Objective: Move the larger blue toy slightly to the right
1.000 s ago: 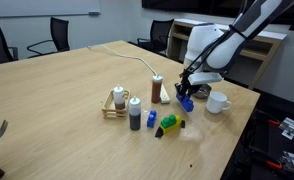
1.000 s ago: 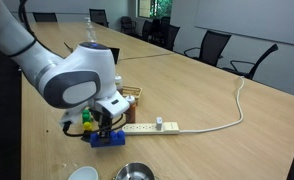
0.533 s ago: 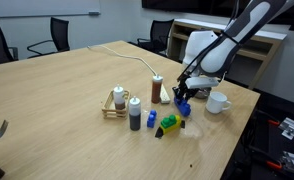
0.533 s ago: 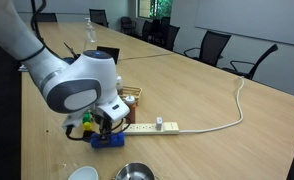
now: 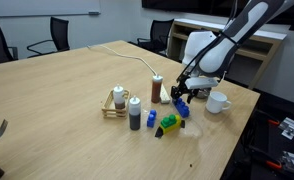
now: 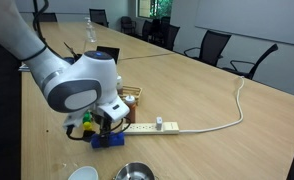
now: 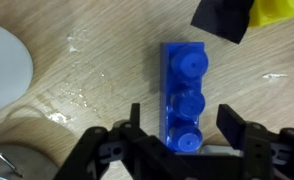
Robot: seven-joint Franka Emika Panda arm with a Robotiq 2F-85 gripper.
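Your larger blue toy [image 7: 184, 85] lies on the worktop [image 7: 97, 60], bright blue, studs in a row. Jaws spread, straddling it.

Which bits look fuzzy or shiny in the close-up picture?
Wrist view: the gripper is dark and fuzzy along the bottom, the blue brick looks sharper, little glints of light shine on the wooden table, and the white cup looks plain bright white.

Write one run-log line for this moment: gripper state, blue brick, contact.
gripper: open | larger blue toy: lying on table, one end between jaws | contact: none visible, gap on both sides
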